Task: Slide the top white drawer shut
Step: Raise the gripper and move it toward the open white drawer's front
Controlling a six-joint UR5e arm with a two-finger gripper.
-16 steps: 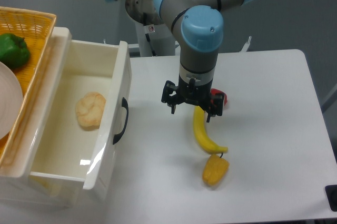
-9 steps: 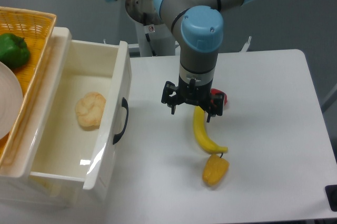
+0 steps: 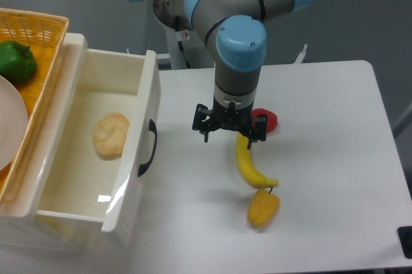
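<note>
Since a moment ago, my arm has moved a little to the left, toward the drawer, and more of the red thing (image 3: 265, 120) behind it shows now. My gripper (image 3: 227, 135) hangs above the white table (image 3: 322, 158) with its two fingers spread apart, holding nothing. It is over the top end of the banana (image 3: 246, 164). A yellow pepper (image 3: 263, 208) lies just past the banana's lower end. The top white drawer (image 3: 90, 152) is to the left of my gripper, pulled far out, its black handle (image 3: 149, 148) facing my way. A bread roll (image 3: 110, 134) lies inside it. On top of the cabinet sits a yellow basket (image 3: 38, 49) with a green pepper (image 3: 15, 60) in it.
</note>
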